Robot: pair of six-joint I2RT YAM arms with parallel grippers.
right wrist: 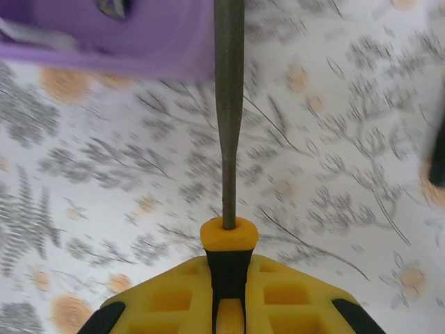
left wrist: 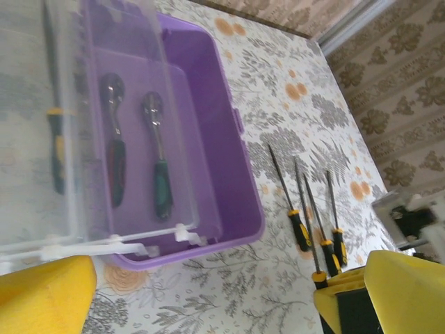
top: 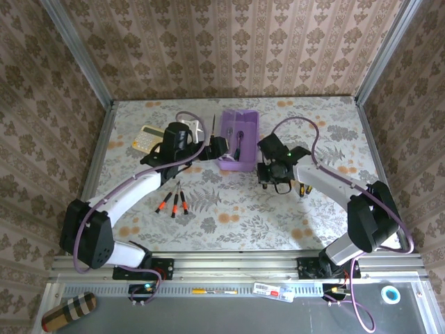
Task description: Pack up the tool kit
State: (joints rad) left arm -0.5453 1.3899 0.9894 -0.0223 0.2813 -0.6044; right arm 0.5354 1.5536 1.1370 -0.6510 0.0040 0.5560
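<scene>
Purple case (right wrist: 139,49) rim crosses behind screwdriver (right wrist: 228,125) in right end effector (right wrist: 229,296).

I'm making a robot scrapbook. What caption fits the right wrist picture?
The right gripper holds a screwdriver, shaft aimed toward the purple case.

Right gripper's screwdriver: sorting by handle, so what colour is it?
Screwdriver handle: yellow and black; right wrist view shows it best.

Case (left wrist: 233,174): smooth purple plastic, slight sheen. Lid (left wrist: 125,83): clear plastic, bit hazy. Two wrenches (left wrist: 154,111) inside: shiny chrome-looking metal heads, darker rubbery-looking grips. Screwdriver (right wrist: 228,104) in right gripper (right wrist: 229,278): dull grey metal shaft, matt yellow-black plastic handle. Its fingers (right wrist: 167,299): matt yellow plastic. Table (top: 278,209): matt floral-print covering.
</scene>
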